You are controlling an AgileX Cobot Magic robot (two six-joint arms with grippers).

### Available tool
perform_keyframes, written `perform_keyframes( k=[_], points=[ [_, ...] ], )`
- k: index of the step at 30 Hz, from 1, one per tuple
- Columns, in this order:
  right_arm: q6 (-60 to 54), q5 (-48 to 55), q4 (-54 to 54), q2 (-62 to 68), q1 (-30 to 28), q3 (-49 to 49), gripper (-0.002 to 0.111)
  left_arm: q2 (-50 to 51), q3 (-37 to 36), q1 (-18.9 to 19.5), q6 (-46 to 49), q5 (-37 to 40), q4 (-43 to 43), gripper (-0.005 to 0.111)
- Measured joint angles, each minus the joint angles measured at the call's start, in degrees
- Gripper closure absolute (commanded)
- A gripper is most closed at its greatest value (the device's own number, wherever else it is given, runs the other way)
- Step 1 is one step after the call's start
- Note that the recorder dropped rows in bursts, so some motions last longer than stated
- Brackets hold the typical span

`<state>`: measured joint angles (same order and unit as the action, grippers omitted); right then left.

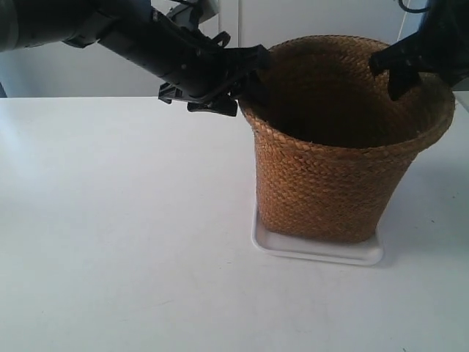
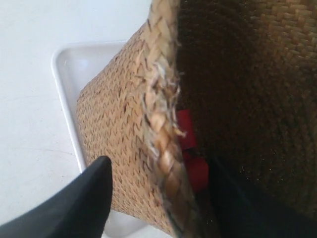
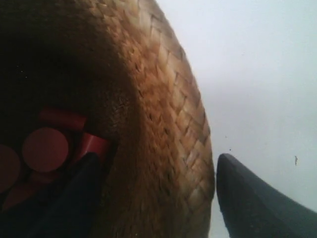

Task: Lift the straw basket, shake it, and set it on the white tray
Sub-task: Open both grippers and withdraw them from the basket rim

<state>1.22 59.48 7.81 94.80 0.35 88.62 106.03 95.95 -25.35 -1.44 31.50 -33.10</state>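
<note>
The straw basket (image 1: 330, 183) stands upright with its base in the white tray (image 1: 315, 253). My left gripper (image 1: 245, 73), on the arm at the exterior view's left, straddles the near-left rim. In the left wrist view this gripper (image 2: 161, 168) is open: one black finger (image 2: 94, 188) stands outside the basket wall (image 2: 119, 109), the other inside, with gaps showing. My right gripper (image 1: 399, 70) straddles the far-right rim. In the right wrist view it (image 3: 158, 161) is open too, its outer finger (image 3: 242, 188) a little off the braided rim (image 3: 163, 84).
Several red cylindrical pieces (image 3: 44, 148) lie in the basket's dark bottom, also seen as red shapes (image 2: 190, 148) from the left wrist. The tray's bare corner (image 2: 67, 64) shows beside the basket. A white tabletop (image 1: 110, 220) spreads around the tray.
</note>
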Motion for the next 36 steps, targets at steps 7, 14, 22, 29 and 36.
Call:
perform_keyframes(
  k=[7, 14, 22, 29, 36],
  points=[
    [0.21, 0.0, 0.0, -1.96, 0.0, 0.0, 0.042, 0.0, 2.66, 0.0, 0.0, 3.73, 1.92, 0.042],
    [0.21, 0.0, 0.0, -6.28, 0.0, 0.0, 0.042, -1.36, 3.0, 0.0, 0.09, 4.93, 3.7, 0.042],
    [0.21, 0.51, -0.21, -12.44, 0.0, 0.0, 0.078, -6.47, 3.0, 2.11, 0.09, 6.59, 5.28, 0.07],
    [-0.49, -0.72, -4.45, -24.44, 0.0, -2.03, 0.108, -15.93, 2.17, 4.04, 4.39, 14.55, 14.38, 0.106],
    [-1.69, -5.4, -10.23, -44.36, 0.0, -15.23, 0.108, -33.11, -11.87, 4.04, 8.66, 7.68, 12.82, 0.106]
  ],
)
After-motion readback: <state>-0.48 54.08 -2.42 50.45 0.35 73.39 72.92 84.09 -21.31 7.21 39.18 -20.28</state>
